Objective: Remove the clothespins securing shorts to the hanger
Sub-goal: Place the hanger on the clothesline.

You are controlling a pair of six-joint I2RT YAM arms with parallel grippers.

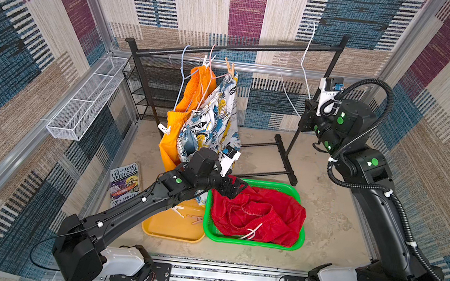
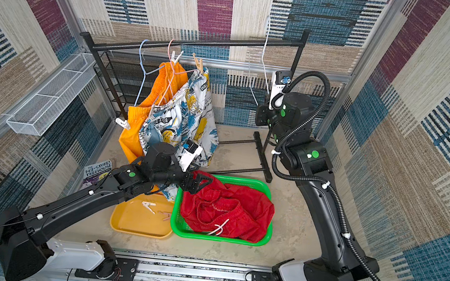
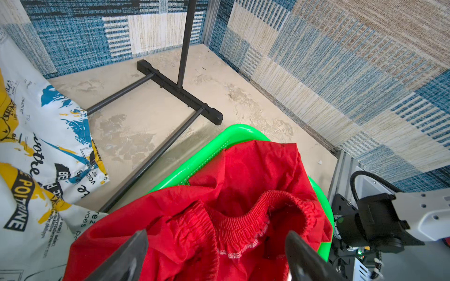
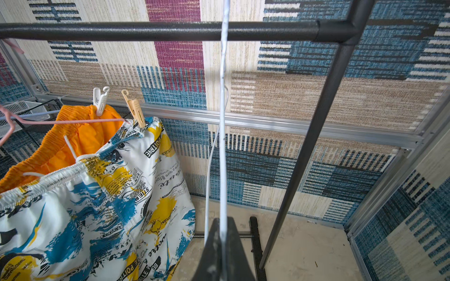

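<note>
**Clearing the rack: one pair down, two still pegged**

The red shorts [image 1: 261, 214] lie crumpled in the green basket [image 1: 271, 184] on the bench [image 1: 325, 219], free of any hanger or peg. The left gripper [image 1: 236, 188] hovers just above them, jaws wide apart with nothing between them. Beside the basket, the yellow tray [image 1: 170, 234] holds two loose clothespins [image 1: 179, 210], which I take to be the pair removed. The right gripper [image 4: 222, 226] has its jaws pressed together on the wire of a bare white hanger [image 4: 223, 121] that reaches up across the black rail [image 4: 146, 30].

The orange shorts [image 1: 198, 84] and the printed shorts [image 1: 215, 116] hang near the rail's other end. A white clothespin [image 4: 100, 101] sits on the orange waistband. A tan clothespin [image 4: 135, 112] fixes the printed waistband to the pink hanger [image 4: 73, 121]. A second white clothespin [image 1: 164, 129] clings lower on the orange fabric. Folds may hide others. I judge the job roughly a third done.
</note>
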